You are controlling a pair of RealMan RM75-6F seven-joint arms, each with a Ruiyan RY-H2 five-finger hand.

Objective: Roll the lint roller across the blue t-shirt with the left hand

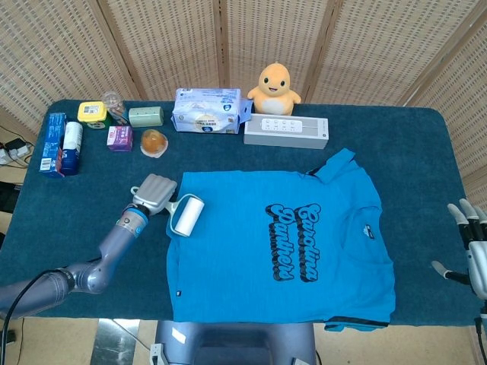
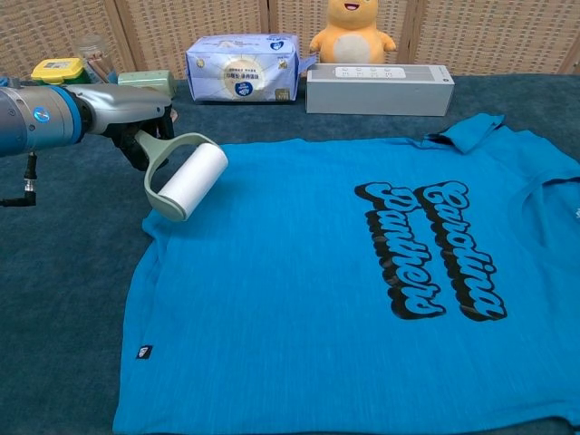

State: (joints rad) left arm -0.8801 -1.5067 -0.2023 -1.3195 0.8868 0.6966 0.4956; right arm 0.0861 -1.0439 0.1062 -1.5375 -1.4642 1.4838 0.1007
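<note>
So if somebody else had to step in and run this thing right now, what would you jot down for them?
Left hand: holds the lint roller by its handle; the white roll sits on the blue t-shirt's edge, at the corner nearest that hand.
Right hand: idle at the right table edge, fingers apart, holding nothing.
Shirt lies flat on the table, print up.
Done: roller grasped and brought to the shirt.
Left: probably nearly all the rolling; the roll is only at the corner, with the rest of the fabric ahead of it.
</note>
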